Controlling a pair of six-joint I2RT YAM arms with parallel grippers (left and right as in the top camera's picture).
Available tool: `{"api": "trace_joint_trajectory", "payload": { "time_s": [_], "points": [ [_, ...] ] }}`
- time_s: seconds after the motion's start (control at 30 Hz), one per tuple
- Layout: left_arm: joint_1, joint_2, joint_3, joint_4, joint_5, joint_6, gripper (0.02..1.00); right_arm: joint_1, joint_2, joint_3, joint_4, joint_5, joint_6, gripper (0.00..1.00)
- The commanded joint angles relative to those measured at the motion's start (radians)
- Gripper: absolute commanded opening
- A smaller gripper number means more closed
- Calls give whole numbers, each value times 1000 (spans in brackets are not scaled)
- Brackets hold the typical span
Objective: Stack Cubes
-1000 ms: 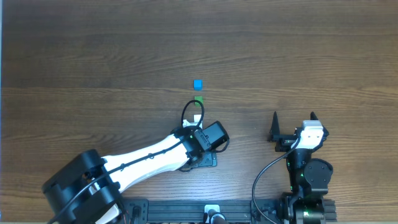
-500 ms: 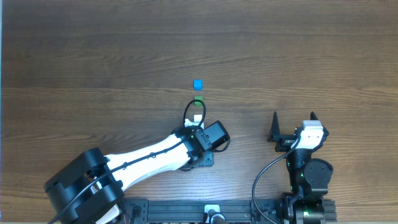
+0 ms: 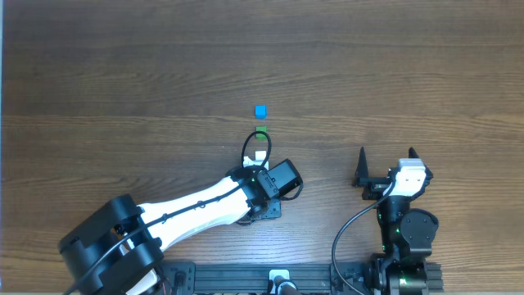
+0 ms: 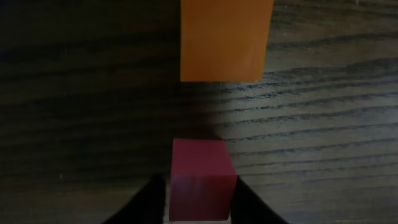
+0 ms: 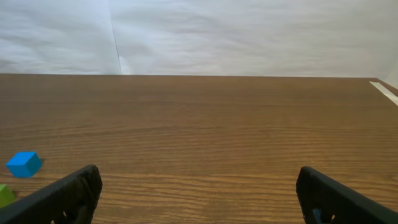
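**Now, red cube in the left jaws, and a light, hard little block it looks**

Right, we're looking down past the left gripper (image 4: pixel 199 193), and its two fingers are hugging the flanks of the red cube (image 4: pixel 200 174), closed in tight on either side with no gap that we can make out. We can't tell whether the cube is resting on the wood or lifted just off it.

Just ahead of it sits the orange cube (image 4: pixel 226 38), close but apart. From above we pick out the green cube (image 3: pixel 261 133) just beyond the left arm's tip, and the blue cube (image 3: pixel 260 111) a little farther up the same line.

We reckon these blocks are light and rigid, with flat smooth faces. They shouldn't crush, but they could slip or twist if pinched off-centre. Two opposite side faces, squarely and low, is the hold we'd want, and that's about where the fingers sit.

Over on the right, the right gripper (image 5: pixel 202 193) is spread wide with nothing in it, parked well away from the cubes.

Underneath it all is a dark wood-grain table (image 3: pixel 123 74), flat and even, good footing for a stack. Behind it hangs a plain white backdrop (image 5: pixel 249 37).
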Motion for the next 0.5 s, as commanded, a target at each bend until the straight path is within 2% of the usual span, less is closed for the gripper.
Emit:
{"api": "trace_joint_trajectory", "payload": {
  "time_s": [0.03, 0.17, 0.33, 0.5],
  "points": [
    [-3, 11, -7, 0, -20, 7, 231, 0, -9, -7, 0, -12, -8, 991],
    [-3, 11, -7, 0, -20, 8, 150, 0, -9, -7, 0, -12, -8, 991],
    [-3, -26, -5, -16, -19, 11, 108, 0, -9, -7, 0, -12, -8, 993],
    [14, -103, 47, -122, -20, 11, 77, 0, -9, -7, 0, -12, -8, 993]
  ]
}}
